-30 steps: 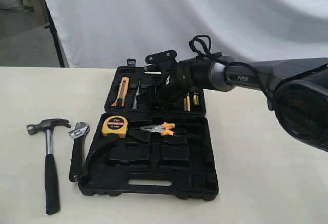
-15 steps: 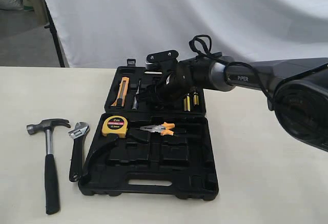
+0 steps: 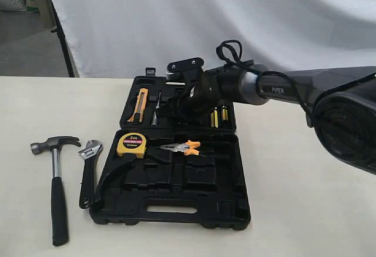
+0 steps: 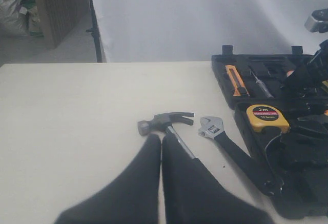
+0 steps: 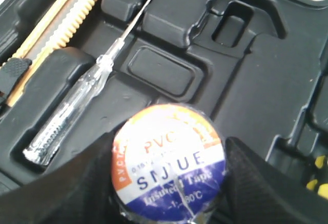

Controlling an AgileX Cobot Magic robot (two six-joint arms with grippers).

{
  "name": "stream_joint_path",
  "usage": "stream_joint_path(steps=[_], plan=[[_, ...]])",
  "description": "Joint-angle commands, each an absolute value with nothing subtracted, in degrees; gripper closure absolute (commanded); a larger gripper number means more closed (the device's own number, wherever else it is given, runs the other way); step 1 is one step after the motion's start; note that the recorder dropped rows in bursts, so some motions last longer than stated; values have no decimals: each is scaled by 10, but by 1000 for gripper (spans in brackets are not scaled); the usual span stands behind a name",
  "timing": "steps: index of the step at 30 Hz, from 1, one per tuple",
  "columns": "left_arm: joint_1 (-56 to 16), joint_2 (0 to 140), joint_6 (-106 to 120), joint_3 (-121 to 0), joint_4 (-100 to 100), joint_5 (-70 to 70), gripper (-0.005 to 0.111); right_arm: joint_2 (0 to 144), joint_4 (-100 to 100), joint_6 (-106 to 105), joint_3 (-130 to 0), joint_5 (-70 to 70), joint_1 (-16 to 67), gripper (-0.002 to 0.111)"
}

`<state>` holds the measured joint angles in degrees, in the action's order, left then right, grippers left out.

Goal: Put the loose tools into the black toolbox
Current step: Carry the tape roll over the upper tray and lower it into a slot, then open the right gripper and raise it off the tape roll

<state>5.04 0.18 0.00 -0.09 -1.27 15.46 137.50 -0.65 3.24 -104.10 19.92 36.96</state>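
Note:
The blue-white-red tape roll (image 5: 169, 162) sits flat between the two black fingers of my right gripper (image 5: 169, 179), which is shut on it just above a recess in the far half of the open black toolbox (image 3: 194, 182). In the exterior view that gripper (image 3: 181, 103) hovers over the far half. The claw hammer (image 3: 54, 169) and adjustable wrench (image 3: 88, 174) lie on the table left of the case. My left gripper (image 4: 161, 140) is shut and empty, its tips well away from the hammer (image 4: 166, 121), with the wrench (image 4: 215, 129) beside it.
Inside the case lie a yellow tape measure (image 3: 130, 145), orange-handled pliers (image 3: 185, 147), an orange utility knife (image 3: 140, 105) and a clear-handled screwdriver (image 5: 77, 106). A white backdrop hangs behind the table.
My right gripper has stayed still over the far half of the case, still holding the tape roll. The hammer and wrench have not moved.

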Motion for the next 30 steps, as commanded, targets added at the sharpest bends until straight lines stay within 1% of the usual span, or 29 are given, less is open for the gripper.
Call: stream_joint_path(steps=[1, 4, 14, 30], plan=[[47, 0, 0, 0, -17, 154, 106, 1384, -12, 37, -1039, 213, 371, 68], [47, 0, 0, 0, -17, 154, 106, 1384, -12, 38, -1039, 213, 371, 65], [47, 0, 0, 0, -17, 154, 106, 1384, -12, 38, -1039, 184, 374, 65], [47, 0, 0, 0, -17, 154, 106, 1390, -12, 38, -1039, 183, 374, 65]])
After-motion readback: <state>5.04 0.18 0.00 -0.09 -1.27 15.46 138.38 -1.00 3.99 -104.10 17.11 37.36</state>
